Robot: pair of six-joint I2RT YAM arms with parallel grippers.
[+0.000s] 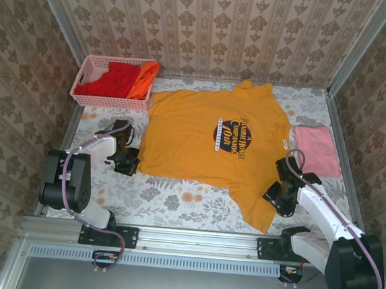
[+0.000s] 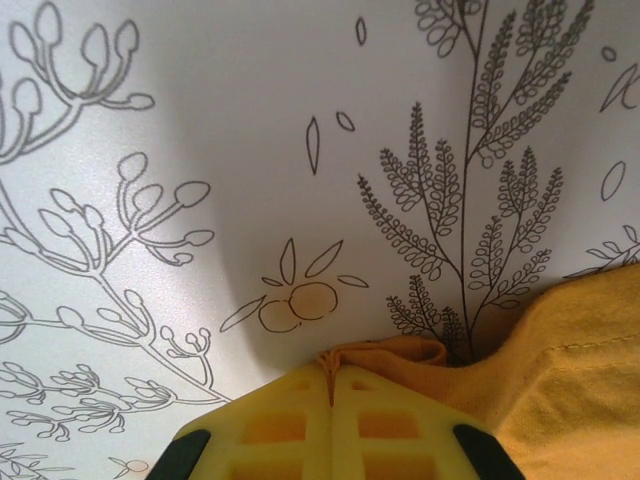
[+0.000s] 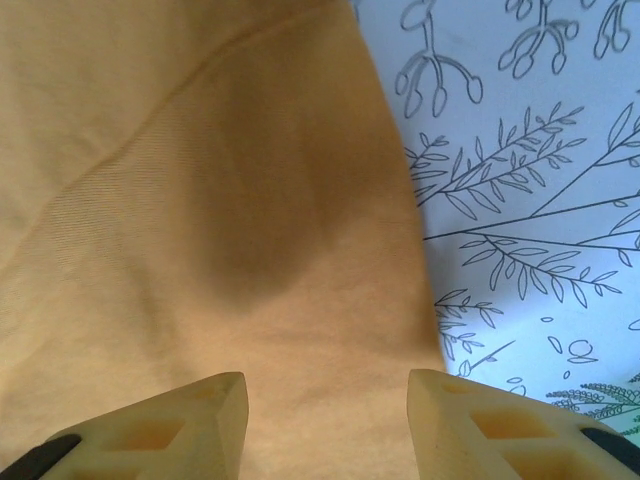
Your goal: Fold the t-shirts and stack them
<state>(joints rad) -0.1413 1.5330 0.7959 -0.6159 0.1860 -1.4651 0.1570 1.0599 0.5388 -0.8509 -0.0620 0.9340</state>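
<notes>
**Left gripper pinches the yellow shirt's corner – right gripper open over its other edge**

The golden-yellow t-shirt lies spread on the flower-printed table, its dark chest logo facing up.

At the shirt's near left corner sits the left gripper. In the left wrist view its fingers are pressed together, with a small ruck of the yellow cloth caught between the tips – the rest of the shirt lies to the right of them on the table.

The right gripper is at the shirt's right edge, towards its near tip. Seen from the right wrist, its fingers stand well apart above the yellow cloth, and nothing is between them. I cannot tell whether the tips touch the cloth.

Just beyond the yellow shirt's right side lies a folded pale pink t-shirt.

Off its far left corner stands a pink lattice basket holding a red t-shirt and a bright orange t-shirt. The orange one hangs over the basket rim nearest the yellow shirt.
</notes>
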